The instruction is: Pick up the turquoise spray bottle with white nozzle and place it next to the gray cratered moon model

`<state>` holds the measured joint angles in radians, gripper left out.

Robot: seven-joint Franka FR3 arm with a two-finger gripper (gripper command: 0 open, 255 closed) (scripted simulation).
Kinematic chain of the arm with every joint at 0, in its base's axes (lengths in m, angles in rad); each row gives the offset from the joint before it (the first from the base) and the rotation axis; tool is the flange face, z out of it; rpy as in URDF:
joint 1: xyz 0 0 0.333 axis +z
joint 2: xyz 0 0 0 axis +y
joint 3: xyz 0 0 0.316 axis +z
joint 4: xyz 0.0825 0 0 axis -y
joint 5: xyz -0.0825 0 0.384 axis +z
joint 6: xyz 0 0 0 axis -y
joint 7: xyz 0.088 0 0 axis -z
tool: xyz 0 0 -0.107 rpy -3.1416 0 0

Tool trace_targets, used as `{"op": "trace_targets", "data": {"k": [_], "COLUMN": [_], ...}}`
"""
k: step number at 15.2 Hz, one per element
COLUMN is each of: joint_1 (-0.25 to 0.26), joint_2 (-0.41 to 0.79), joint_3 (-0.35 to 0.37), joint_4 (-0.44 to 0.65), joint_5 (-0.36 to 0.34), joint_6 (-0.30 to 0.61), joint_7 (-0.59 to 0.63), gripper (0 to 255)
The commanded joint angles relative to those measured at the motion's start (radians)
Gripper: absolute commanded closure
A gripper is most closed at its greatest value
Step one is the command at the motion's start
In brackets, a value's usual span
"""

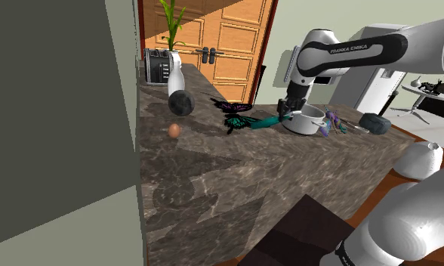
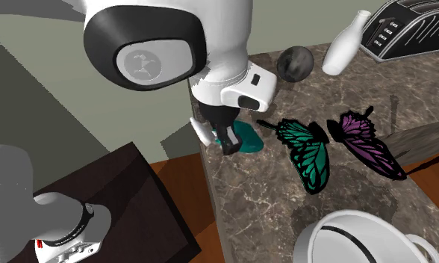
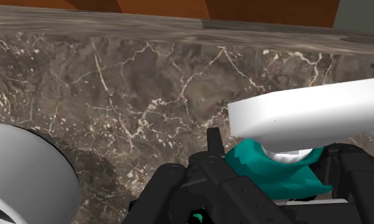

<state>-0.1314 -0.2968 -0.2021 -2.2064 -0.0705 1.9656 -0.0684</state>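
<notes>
The turquoise spray bottle (image 1: 267,121) lies tilted near the counter's near edge, its white nozzle (image 3: 306,114) towards the gripper. My black gripper (image 1: 291,112) comes down on its neck, and in the wrist view the gripper (image 3: 278,184) clasps the turquoise body (image 3: 268,162) between its fingers. In the second exterior view the gripper (image 2: 225,140) covers the bottle (image 2: 248,138) at the counter's edge. I cannot tell whether the bottle rests on the counter or hangs just above it. The grey cratered moon model (image 1: 180,103) stands far off to the shoulder view's left, and shows as a moon model (image 2: 295,63) beside a white vase.
A white pot (image 1: 307,121) stands right beside the gripper. Two butterfly figures (image 1: 237,115) lie between bottle and moon. A white vase (image 1: 177,77) and a toaster (image 1: 158,65) stand behind the moon, with a brown egg (image 1: 174,130) in front of it.
</notes>
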Motion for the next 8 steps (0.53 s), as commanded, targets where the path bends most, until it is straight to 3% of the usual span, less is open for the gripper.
{"op": "trace_targets", "data": {"k": [1,8], "joint_1": [0.001,0.011], "joint_2": [-0.006,0.014], "joint_3": [0.002,0.016], "joint_4": [0.023,0.120], "joint_5": [0.000,0.009], "joint_6": [-0.029,-0.107], "joint_7": [0.002,0.016], "gripper": [255,255]}}
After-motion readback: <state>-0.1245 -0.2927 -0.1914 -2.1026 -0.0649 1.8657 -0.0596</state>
